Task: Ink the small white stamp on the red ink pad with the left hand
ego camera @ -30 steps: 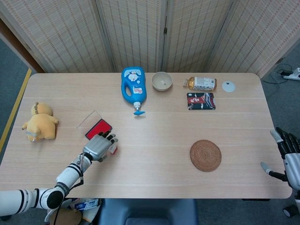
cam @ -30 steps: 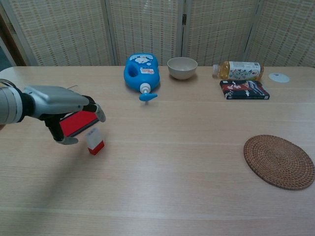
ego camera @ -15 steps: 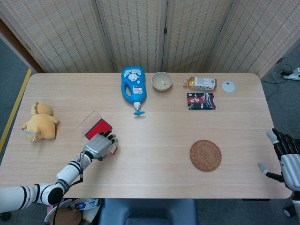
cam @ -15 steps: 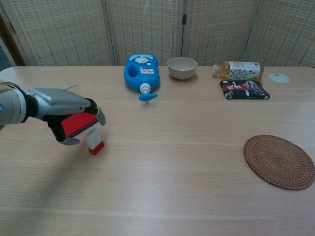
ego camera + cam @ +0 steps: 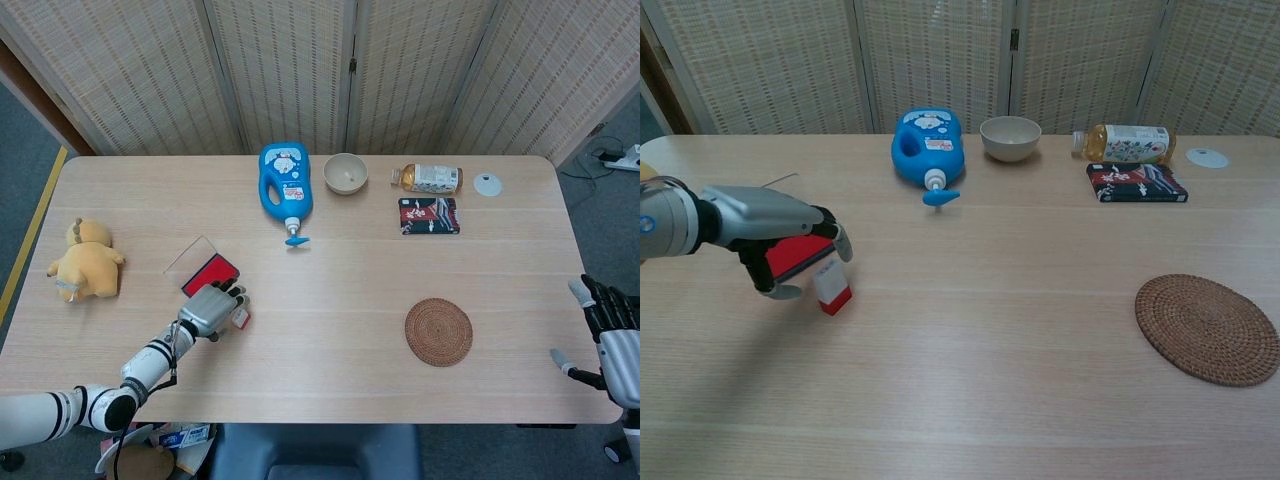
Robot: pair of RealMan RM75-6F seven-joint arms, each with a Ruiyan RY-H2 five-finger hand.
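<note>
The left hand (image 5: 790, 247) hangs low over the near-left part of the table (image 5: 990, 400), palm down, its fingers (image 5: 843, 243) curled loosely forward and downward; it has hold of nothing that the pictures show. The small white stamp (image 5: 832, 286) stands upright on the wood just in front of those fingers, its lower part red; whether a fingertip touches its top I cannot tell — in the head view the stamp (image 5: 240, 318) shows right at the edge of the hand (image 5: 208, 310), partly under the fingers. The red ink pad (image 5: 209, 271) lies open just beyond the hand, its clear lid (image 5: 190, 254) tilted back on the far side; in the chest view the pad (image 5: 792, 255) is half hidden behind the hand, so the stamp sits beside the pad, not on it.

The right hand (image 5: 612, 335) appears only in the head view, off the table's right near corner, fingers apart and holding nothing.

Along the far edge lie a blue detergent bottle (image 5: 928, 146) on its back, a beige bowl (image 5: 1010, 138), a drink bottle (image 5: 1128, 143) on its side and a small white disc (image 5: 1207, 157); a dark printed packet (image 5: 1136, 182) lies just in front of the drink bottle; a round woven coaster (image 5: 1206, 327) sits near the right front; a yellow plush toy (image 5: 85, 260) rests at the left edge — well apart from the pad.
</note>
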